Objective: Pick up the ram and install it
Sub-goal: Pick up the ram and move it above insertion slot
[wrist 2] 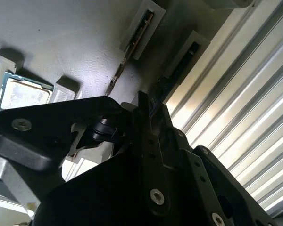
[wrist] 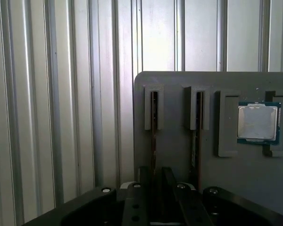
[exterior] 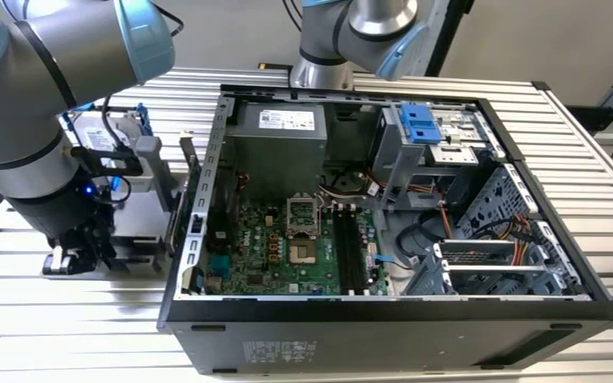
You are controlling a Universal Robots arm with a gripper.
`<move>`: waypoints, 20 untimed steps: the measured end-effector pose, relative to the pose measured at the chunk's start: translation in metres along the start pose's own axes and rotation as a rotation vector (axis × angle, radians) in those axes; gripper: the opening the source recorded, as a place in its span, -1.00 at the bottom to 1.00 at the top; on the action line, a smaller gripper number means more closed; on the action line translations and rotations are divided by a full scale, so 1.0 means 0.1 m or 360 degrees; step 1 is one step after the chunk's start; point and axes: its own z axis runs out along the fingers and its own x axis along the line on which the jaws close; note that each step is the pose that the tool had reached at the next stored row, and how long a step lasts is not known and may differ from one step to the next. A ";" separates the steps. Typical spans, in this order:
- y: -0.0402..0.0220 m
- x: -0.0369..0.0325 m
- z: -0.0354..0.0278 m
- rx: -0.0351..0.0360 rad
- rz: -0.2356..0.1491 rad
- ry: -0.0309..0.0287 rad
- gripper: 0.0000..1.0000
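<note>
In the exterior view the arm point(exterior: 29, 120), smooth grey tube with pale blue joint caps, bends steeply down. Its gripper point(exterior: 73, 261) hangs low over the grey tray point(exterior: 141, 223), which lies on the ribbed metal table point(exterior: 73, 335). Just beside the tray stands the open black computer case point(exterior: 392, 307), with a green motherboard point(exterior: 274, 247) inside. From here the arm's bulk hides much of the tray.

In the first wrist view the tray point(wrist: 179, 155) is a flat matt slab with raised rectangular brackets. The ram point(wrist: 153, 122), edge-on as a thin strip, stands in the tray's bracket farthest from its square metal-capped processor point(wrist: 258, 122). A second stick point(wrist: 196, 127) stands between the two. The black, bolted gripper point(wrist: 154, 174) sits in line with the ram, its lower part cut off. Whether it clamps the stick I cannot tell.

In the second wrist view the gripper's dark body point(wrist 2: 146, 110) blocks much of the tray point(wrist 2: 61, 37). The ram point(wrist 2: 184, 61) runs from its bracket down behind it, along the tray's edge.
</note>
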 end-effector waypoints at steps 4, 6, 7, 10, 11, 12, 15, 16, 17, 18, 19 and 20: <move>0.000 0.000 0.000 0.0000 0.0000 0.00002 -1.00; 0.000 0.000 0.001 0.0000 0.0000 0.00001 -1.00; 0.000 0.000 0.001 0.0000 0.0000 0.00001 -1.00; 0.000 0.000 0.001 0.0000 0.0000 0.00001 -1.00; 0.000 0.000 0.001 0.0000 0.0000 0.00001 -1.00; 0.000 0.000 0.001 0.0000 0.0000 0.00001 -1.00; 0.000 0.000 -0.002 0.0000 0.0002 -0.00004 -1.00; 0.000 0.000 -0.008 0.0000 0.0003 -0.00001 -1.00; 0.000 0.000 -0.018 0.0000 0.0004 0.00000 -1.00; 0.000 0.000 -0.035 0.0000 0.0006 0.00000 -1.00; 0.000 0.001 -0.065 0.0000 0.0007 0.00002 -1.00; 0.000 0.000 -0.106 0.0000 0.0008 0.00000 -1.00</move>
